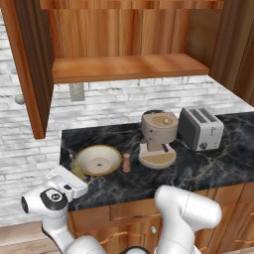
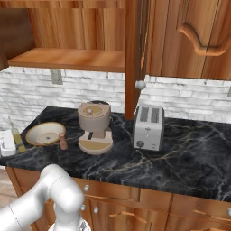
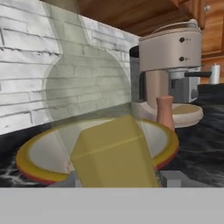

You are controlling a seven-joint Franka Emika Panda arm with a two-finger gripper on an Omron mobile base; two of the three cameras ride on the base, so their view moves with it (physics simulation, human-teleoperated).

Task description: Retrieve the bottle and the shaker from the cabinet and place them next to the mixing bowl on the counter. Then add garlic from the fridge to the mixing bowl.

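In the left base view, at lower left, the white arm's gripper (image 1: pixel 74 179) holds the clear bottle of yellow oil (image 1: pixel 76 171) at the counter edge, just beside the cream mixing bowl with a yellow rim (image 1: pixel 97 159); the small brown shaker (image 1: pixel 126 162) stands right of the bowl. It should probably be set down upright, clear of the rim. In the right base view, at left, the bottle (image 2: pixel 18 137) stands over the black marble counter (image 2: pixel 180 153), with the beige coffee machine (image 2: pixel 94 126) and silver toaster (image 2: pixel 148 127) rightward under open wooden shelves. In the hand view, the bottle (image 3: pixel 114 153) sits clamped between the fingers.
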